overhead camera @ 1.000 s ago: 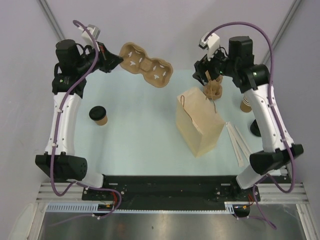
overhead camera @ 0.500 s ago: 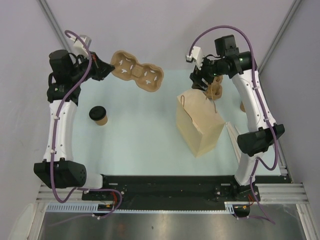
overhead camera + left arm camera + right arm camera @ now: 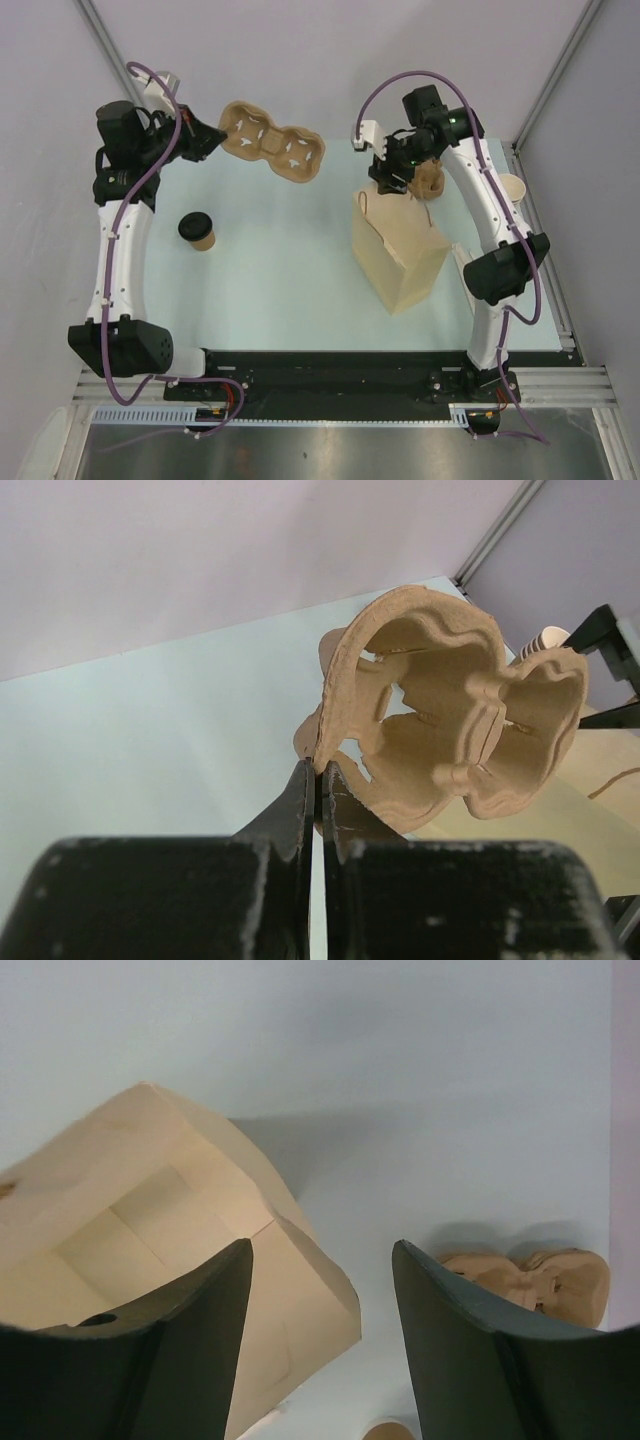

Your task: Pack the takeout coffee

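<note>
Seeing stack of nested cups upright at right edge of table (image 3: 280,270), far half, just beside right forearm. Open top, white inside. Well apart from bag (image 3: 400,260), gripped by nothing. Can't tell whether filled.

Pinching carrier (image 3: 450,720) by its rim with left gripper (image 3: 320,778), clenched tight, holding it tilted in the air over far left of table. Hovering right gripper (image 3: 322,1250) above far end of open bag, with jaws closing on its rim. Also noting lidded cup (image 3: 198,231) standing on left side near left arm, and second carrier (image 3: 430,180) just behind bag.

Handling, judged from looks:
- Likely light, thin paper wall, easy to crush, with no lid to stiffen the mouth.
- Tapered and probably smooth, so liable to slide down out of a loose pinch.
- Best taken across the body from the side, upper half, just under the rolled rim where stiffest.
- Squeeze only enough to stop slip; harder would ovalise it.
- Avoid pinching one wall at the rim: likely to fold and tip.
- Keep upright throughout in case of liquid.
- Need jaws wide on approach.

Risk: cup stack close to right arm link and table edge, so easy to knock off when swinging round to reach it.
</note>
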Controlling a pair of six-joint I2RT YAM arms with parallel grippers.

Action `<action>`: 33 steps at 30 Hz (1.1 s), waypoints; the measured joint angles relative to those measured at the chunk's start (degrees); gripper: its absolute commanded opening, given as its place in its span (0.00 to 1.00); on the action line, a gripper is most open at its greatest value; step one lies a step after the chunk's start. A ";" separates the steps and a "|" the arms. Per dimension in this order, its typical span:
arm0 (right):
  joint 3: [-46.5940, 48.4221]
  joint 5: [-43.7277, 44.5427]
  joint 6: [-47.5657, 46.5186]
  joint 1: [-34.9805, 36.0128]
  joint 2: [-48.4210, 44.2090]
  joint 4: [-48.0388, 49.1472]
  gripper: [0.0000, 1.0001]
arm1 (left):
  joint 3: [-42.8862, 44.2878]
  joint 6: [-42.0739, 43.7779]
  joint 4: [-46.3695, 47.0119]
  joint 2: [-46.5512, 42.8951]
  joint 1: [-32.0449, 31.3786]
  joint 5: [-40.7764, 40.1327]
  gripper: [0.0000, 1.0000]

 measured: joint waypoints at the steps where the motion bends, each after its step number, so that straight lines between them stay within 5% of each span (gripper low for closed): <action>1: -0.04 0.28 -0.11 0.24 0.63 0.00 0.55 | 0.00 0.00 -0.02 0.00 0.07 0.07 0.00; 4: -0.48 0.85 -1.03 0.57 1.64 -0.13 0.24 | -0.04 0.00 -0.02 0.00 0.46 0.37 0.00; 5: -0.55 1.16 -1.16 0.81 1.77 -0.31 0.00 | -0.04 0.00 -0.04 0.00 0.70 0.44 0.00; 12: -0.17 4.20 2.25 3.13 1.77 -0.31 0.00 | -0.04 -0.74 0.17 0.00 2.60 2.60 0.00; 33: 12.09 10.99 43.43 4.66 9.31 -1.42 0.00 | 6.91 -5.88 9.44 -7.54 2.67 14.38 0.00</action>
